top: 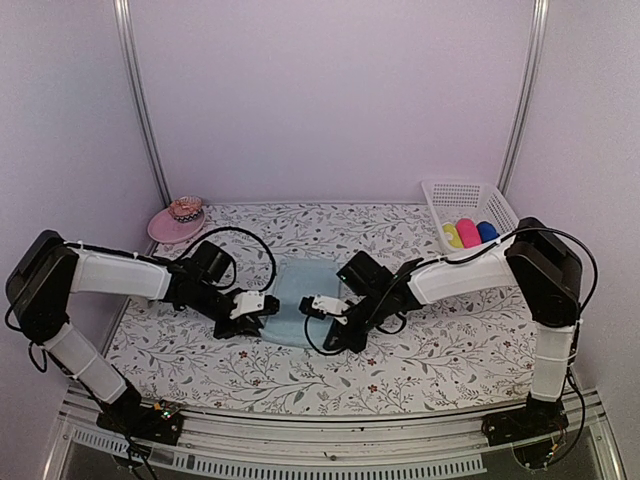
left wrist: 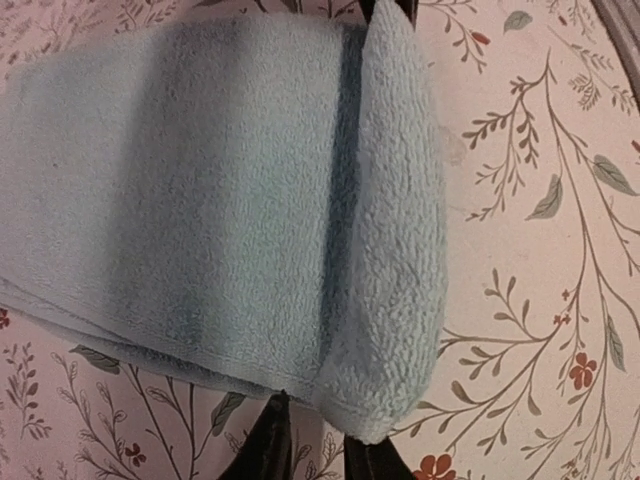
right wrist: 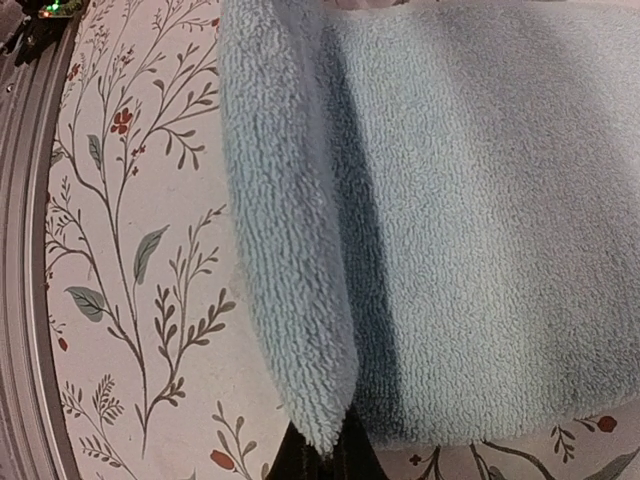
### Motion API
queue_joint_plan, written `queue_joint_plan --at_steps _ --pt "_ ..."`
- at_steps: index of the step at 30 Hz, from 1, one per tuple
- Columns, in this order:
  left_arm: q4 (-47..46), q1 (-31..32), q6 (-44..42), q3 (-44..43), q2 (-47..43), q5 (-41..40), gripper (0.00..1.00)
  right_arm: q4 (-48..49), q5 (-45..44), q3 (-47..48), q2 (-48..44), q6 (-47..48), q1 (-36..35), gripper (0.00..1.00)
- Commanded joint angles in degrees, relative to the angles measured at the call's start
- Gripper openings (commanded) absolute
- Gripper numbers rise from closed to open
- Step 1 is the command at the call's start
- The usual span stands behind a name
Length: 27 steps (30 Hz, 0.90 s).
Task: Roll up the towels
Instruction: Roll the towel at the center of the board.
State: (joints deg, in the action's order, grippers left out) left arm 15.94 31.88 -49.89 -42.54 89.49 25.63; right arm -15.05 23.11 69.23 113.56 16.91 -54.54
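Note:
A pale aqua towel [top: 303, 283] lies flat in the middle of the floral tablecloth, its near edge folded up into a thick lip [left wrist: 390, 200]. My left gripper [top: 264, 311] is at the lip's left end. In the left wrist view its two dark fingers [left wrist: 268, 445] stand slightly apart, tablecloth shows between them, and the lip's corner rests over the right one. My right gripper [top: 312, 304] is at the lip's right end, shut on the folded edge [right wrist: 285, 230], which tapers down into its dark fingers [right wrist: 300, 462]. A deep blue rolled towel [top: 487, 231] sits in the basket.
A white basket [top: 438, 190] stands at the back right and also holds a yellow and a pink roll. A pink plate with a bowl on it sits at the back left. The table's metal front rail [right wrist: 20, 250] runs in front of the right gripper.

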Motion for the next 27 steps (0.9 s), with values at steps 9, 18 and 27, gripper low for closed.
queue_joint_plan --at_steps 9,18,27 --pt "0.94 -2.08 -1.19 1.32 -3.62 3.50 0.69 -8.38 10.84 7.91 6.01 -4.29 3.38 0.03" --pt "-0.04 -2.24 -7.89 4.95 -9.33 5.17 0.83 -9.80 13.27 9.53 6.76 -7.16 5.10 0.03" --pt "-3.46 0.18 -0.46 2.19 -4.51 6.27 0.75 -11.23 14.59 11.65 7.82 -8.07 5.57 0.03"
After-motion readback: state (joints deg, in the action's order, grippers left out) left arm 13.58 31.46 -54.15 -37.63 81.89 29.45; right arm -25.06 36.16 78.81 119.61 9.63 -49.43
